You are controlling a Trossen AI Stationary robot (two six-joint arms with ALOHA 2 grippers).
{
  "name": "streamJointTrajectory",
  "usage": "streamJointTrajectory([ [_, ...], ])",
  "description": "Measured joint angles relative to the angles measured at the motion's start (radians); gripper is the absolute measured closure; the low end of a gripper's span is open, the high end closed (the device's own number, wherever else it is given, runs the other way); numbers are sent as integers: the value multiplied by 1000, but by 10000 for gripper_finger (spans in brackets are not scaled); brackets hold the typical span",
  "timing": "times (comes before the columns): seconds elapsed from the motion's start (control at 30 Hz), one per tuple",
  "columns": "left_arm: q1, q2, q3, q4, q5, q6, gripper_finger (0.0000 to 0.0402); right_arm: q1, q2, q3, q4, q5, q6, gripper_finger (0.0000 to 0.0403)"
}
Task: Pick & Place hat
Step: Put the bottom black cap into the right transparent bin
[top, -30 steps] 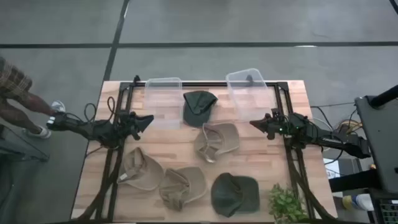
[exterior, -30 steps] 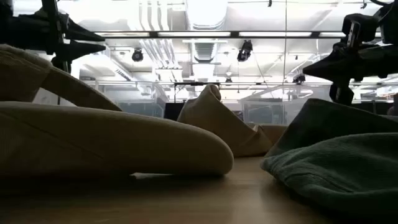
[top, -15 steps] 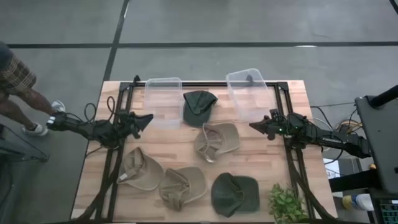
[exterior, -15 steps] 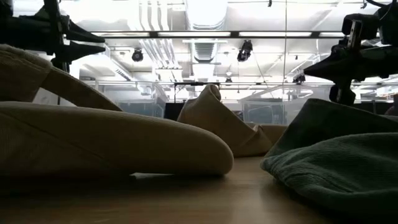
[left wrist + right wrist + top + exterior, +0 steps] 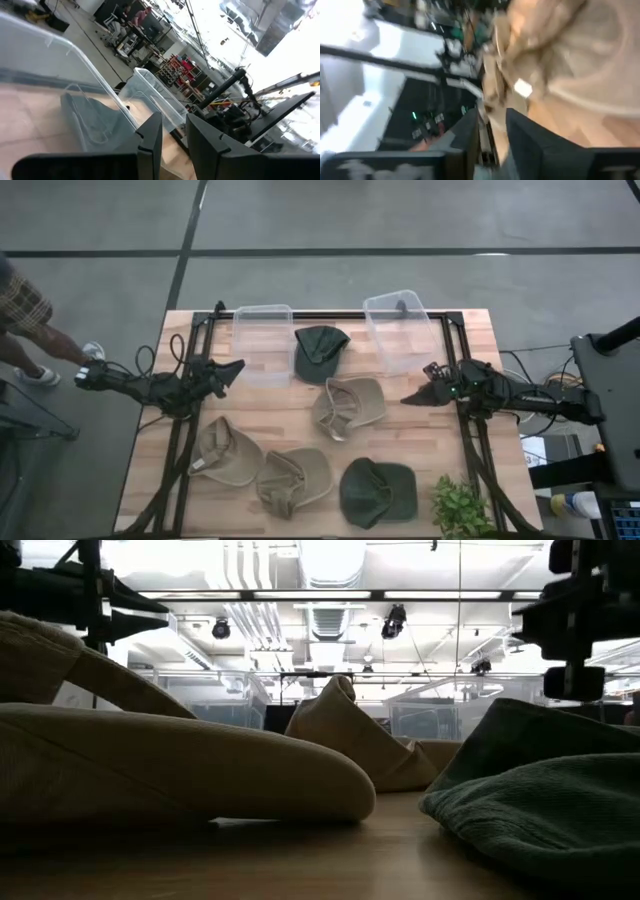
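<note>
Five caps lie on the wooden table (image 5: 300,420). A dark green one (image 5: 320,350) sits between two clear bins, a tan one (image 5: 350,405) lies upside down at mid-table, and two tan ones (image 5: 225,452) (image 5: 292,478) and a green one (image 5: 378,492) lie near the near edge. My right gripper (image 5: 408,399) (image 5: 492,135) hovers partly open just right of the mid-table tan cap (image 5: 570,60), tipped toward it. My left gripper (image 5: 236,366) (image 5: 175,145) hangs partly open beside the left bin (image 5: 263,340), touching nothing.
The right clear bin (image 5: 400,328) stands at the far edge, and a green plant (image 5: 460,505) sits at the near right corner. Black frame rails (image 5: 180,440) run along both table sides. A person (image 5: 25,320) stands off the table's left. In the low view the caps (image 5: 150,770) fill the foreground.
My right gripper has swung toward the near edge and tipped down toward the mid-table tan cap, starting to open. The person at the left has moved a little. No cap has moved.
</note>
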Motion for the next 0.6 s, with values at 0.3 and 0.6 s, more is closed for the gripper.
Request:
streamJointTrajectory([
  [0.3,0,0,0,3,-4,-78,321,165,299,265,-345,-31,-274,207],
  [0.6,0,0,0,7,-19,-85,321,341,677,441,-374,-48,-507,207],
])
